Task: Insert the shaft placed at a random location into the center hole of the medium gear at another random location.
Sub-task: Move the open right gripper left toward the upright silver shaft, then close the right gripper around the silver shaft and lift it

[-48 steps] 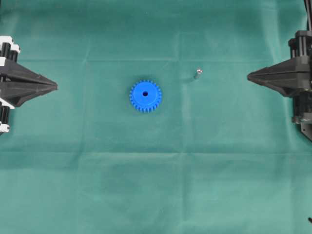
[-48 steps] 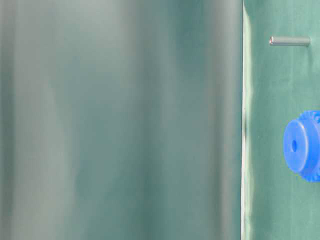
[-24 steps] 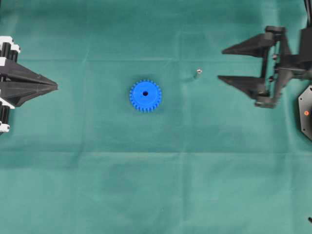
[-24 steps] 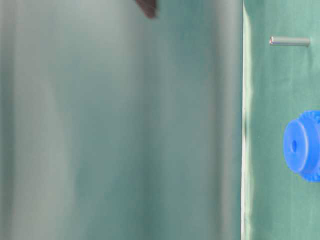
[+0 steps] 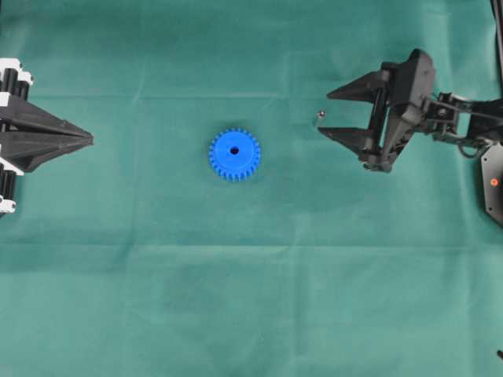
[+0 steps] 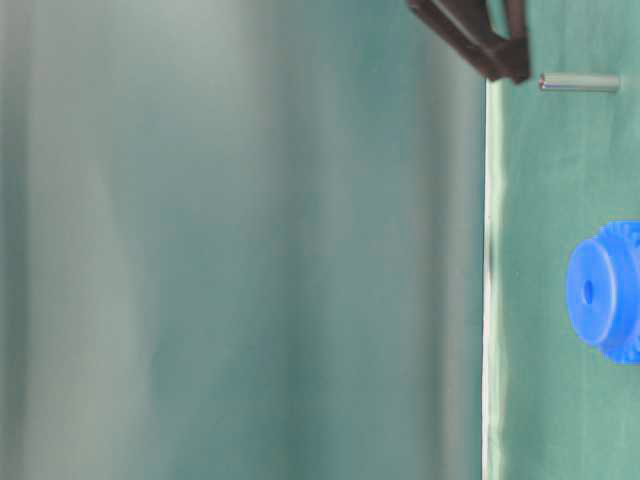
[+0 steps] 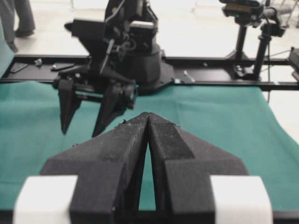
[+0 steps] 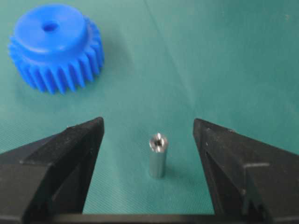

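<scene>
The right tool [image 5: 324, 114] hangs over the green tabletop [image 5: 251, 298] with its jaws spread wide and nothing between them gripped. From its own camera the right tool [image 8: 148, 140] shows one black finger [image 8: 70, 149] on each side of the shaft [image 8: 157, 155], which stands upright on the cloth in the gap, touching neither. Seen from overhead, the shaft [image 5: 321, 115] is a tiny silver speck just off the fingertips. At table level the shaft [image 6: 579, 82] shows beside a dark fingertip [image 6: 500, 60].

Further out sits the medium gear [image 5: 234, 154], bright blue, lying flat near the middle of the tabletop, well apart from the shaft. Its center hole [image 5: 234, 150] faces up, a small dark dot in the raised hub. The wrist view has the medium gear [image 8: 53, 46] beyond the shaft, up to the left, with the center hole [image 8: 49, 27] open.

Far across, the left tool [image 5: 88, 140] hangs high over the tabletop's edge, its fingers pressed together to a point, holding nothing. Its own camera shows the left tool [image 7: 148, 116] with both pads meeting.
</scene>
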You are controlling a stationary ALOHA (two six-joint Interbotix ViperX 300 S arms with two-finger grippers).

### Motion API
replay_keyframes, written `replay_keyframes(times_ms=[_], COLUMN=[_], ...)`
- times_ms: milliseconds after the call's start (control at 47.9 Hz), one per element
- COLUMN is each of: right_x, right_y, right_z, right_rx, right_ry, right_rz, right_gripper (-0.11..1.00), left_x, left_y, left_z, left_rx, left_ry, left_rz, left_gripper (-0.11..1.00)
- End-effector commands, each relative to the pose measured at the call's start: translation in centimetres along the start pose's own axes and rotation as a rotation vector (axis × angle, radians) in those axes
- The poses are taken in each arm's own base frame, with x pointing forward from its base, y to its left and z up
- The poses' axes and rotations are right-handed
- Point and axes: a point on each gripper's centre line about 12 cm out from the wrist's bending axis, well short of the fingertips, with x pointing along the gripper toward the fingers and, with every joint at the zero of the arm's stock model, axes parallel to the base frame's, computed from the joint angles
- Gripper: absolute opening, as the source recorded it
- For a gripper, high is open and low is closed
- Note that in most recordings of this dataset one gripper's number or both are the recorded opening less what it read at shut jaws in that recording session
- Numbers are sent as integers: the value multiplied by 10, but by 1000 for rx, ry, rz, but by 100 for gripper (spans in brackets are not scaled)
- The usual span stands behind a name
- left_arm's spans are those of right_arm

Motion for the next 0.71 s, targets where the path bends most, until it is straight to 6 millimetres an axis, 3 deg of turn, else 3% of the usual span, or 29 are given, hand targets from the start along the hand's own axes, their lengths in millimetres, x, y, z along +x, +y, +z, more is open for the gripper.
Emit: replay_keyframes(times_ms=[0,376,585,689], right_x=[9,20,17,17], right_y=[-3,-5,-5,-4], right_z=[1,-11,-8,-8], right_rx=[-6,-2,1,-4], right_ry=[-33,-13,-50,-49], right_rz=[-19,-29,-29,-27], right_gripper=[84,82,72,60], left_x=[3,3,3,3], left_y=[0,-1,0,0], left_z=[6,5,3,2], left_rx=[3,0,1,-2], left_ry=[-14,-11,3,9], left_rz=[-2,-4,-2,-2], left_gripper=[3,3,3,3])
